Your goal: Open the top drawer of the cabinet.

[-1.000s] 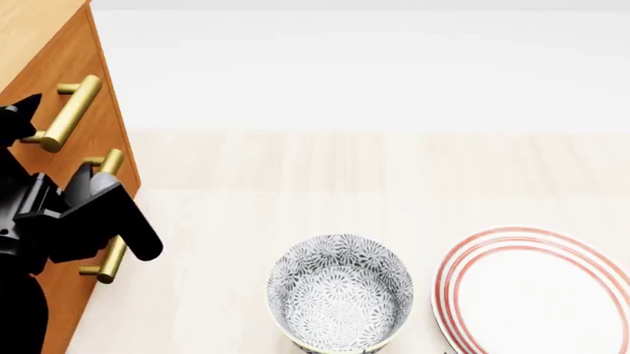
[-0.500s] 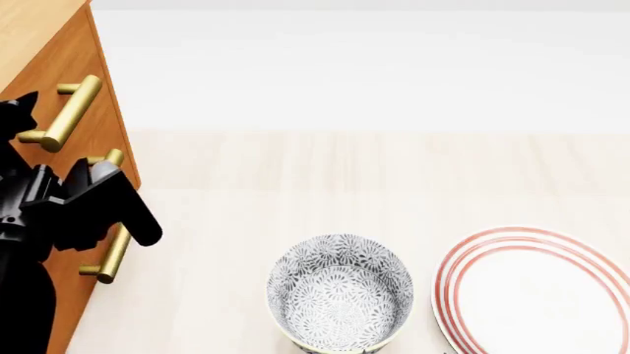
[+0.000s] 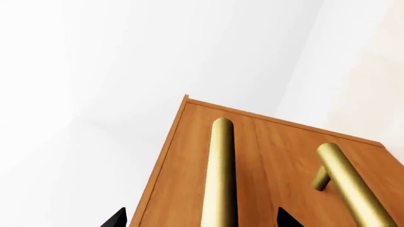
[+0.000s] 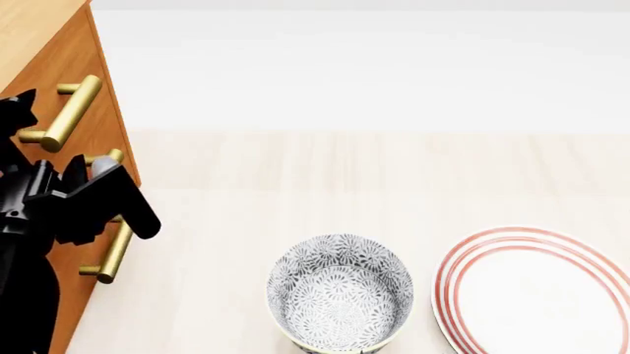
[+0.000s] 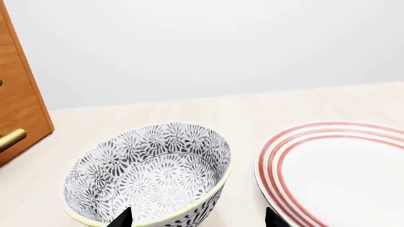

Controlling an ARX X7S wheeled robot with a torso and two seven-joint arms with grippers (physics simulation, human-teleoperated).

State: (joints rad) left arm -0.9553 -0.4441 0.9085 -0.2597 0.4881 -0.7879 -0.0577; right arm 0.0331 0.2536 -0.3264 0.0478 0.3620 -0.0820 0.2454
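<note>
The orange-brown cabinet (image 4: 40,26) stands at the far left, its top drawer (image 4: 61,65) closed flush. The drawer's brass bar handle (image 4: 71,107) runs toward me. My left gripper (image 4: 61,136) is open at the handle's near end. In the left wrist view the same handle (image 3: 221,165) runs straight out between the gripper's (image 3: 200,220) two black fingertips (image 3: 115,220), which stand well apart from it. The drawer front (image 3: 186,161) lies behind it. My right gripper (image 5: 197,218) is open and empty over the bowl's near rim; it is out of the head view.
A second brass handle (image 3: 348,187) lies beside the first, partly hidden by my left arm in the head view (image 4: 111,254). A patterned bowl (image 4: 340,291) and a red-striped plate (image 4: 536,291) sit on the pale wooden table (image 4: 325,162), right of the cabinet.
My left gripper has crept upward along the cabinet front, closer to the upper handle. The bowl, plate and drawers have not moved.
</note>
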